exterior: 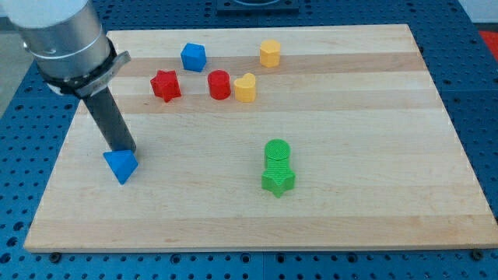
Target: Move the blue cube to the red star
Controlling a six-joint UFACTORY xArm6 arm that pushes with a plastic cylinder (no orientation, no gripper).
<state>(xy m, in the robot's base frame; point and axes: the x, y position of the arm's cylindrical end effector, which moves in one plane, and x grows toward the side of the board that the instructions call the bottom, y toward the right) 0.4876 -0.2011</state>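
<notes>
The blue cube (pixel 193 57) sits near the view's top, left of centre. The red star (pixel 165 85) lies just below and left of it, a small gap apart. My tip (pixel 124 149) is at the view's left, well below both, touching the top edge of a blue triangular block (pixel 120 166). The rod rises from the tip up and left to the grey arm body (pixel 66 39).
A red cylinder (pixel 219 84) and a yellow heart (pixel 245 88) sit side by side right of the red star. A yellow hexagonal block (pixel 270 53) is near the top. A green cylinder (pixel 277 152) and a green star (pixel 278 180) touch, right of centre. All rest on the wooden board (pixel 373 155).
</notes>
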